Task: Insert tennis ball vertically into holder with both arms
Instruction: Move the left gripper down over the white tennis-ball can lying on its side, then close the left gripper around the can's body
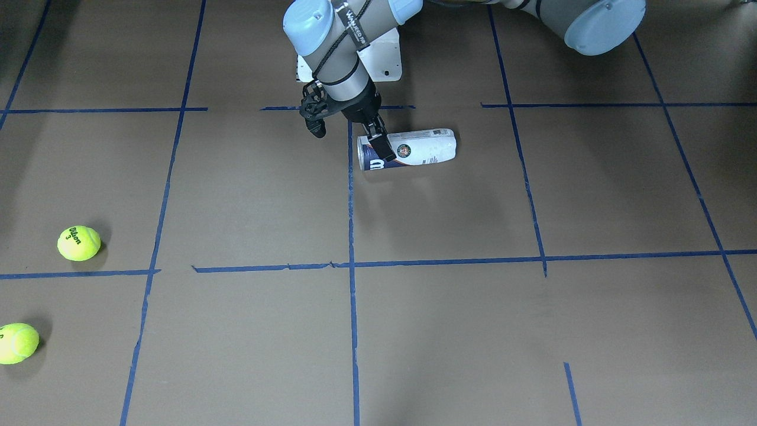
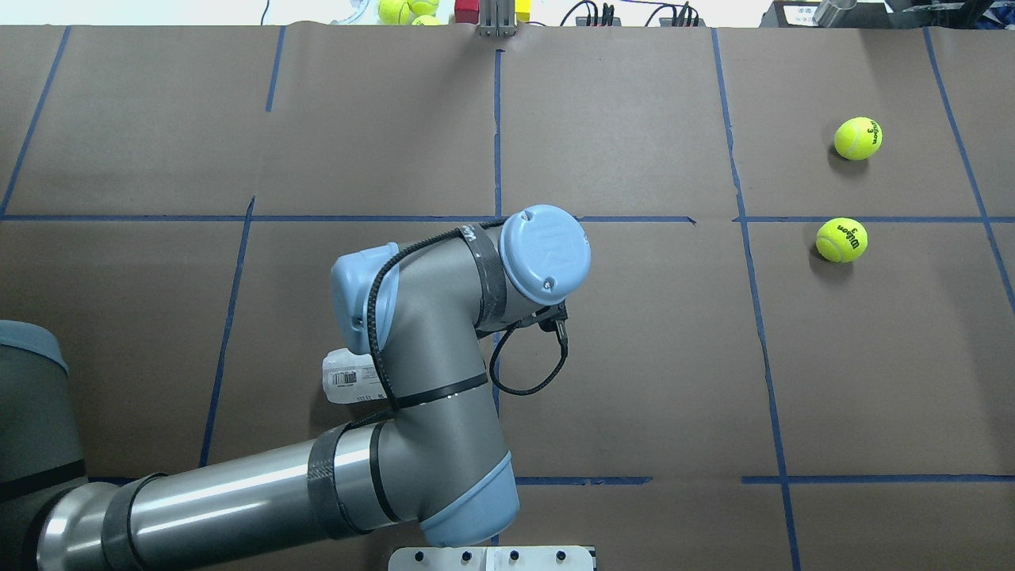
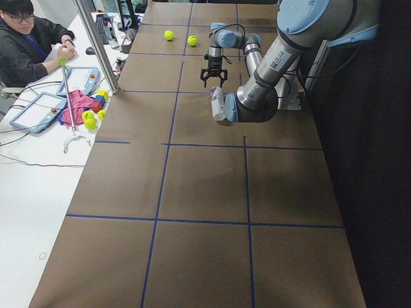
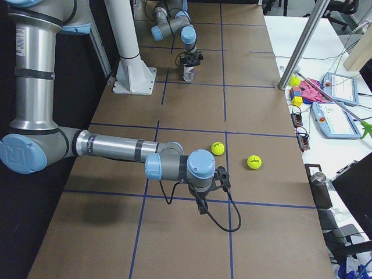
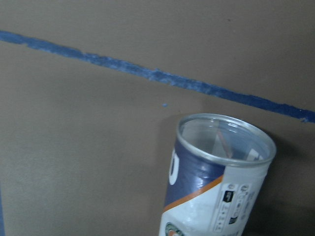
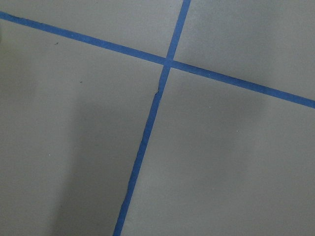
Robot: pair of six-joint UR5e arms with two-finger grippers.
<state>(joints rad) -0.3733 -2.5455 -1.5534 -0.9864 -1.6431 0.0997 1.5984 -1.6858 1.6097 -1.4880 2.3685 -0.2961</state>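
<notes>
The holder (image 1: 414,148), a clear can with a white and navy label, lies on its side on the brown table, its open mouth toward my right. The left wrist view shows its empty mouth (image 5: 224,140). My left gripper (image 1: 353,145) hangs open at the mouth end. One finger (image 1: 381,147) crosses in front of the can and the other is off beyond the mouth; I cannot tell if they touch. Two tennis balls (image 1: 78,243) (image 1: 18,343) lie far to my right. My right gripper (image 4: 202,208) hovers near them; it is open.
The white metal base (image 1: 384,59) stands just behind the can. Blue tape lines grid the table. An operator (image 3: 26,45) sits at a side table with tablets, spare balls and blocks. A metal pole (image 3: 96,45) stands at the far edge.
</notes>
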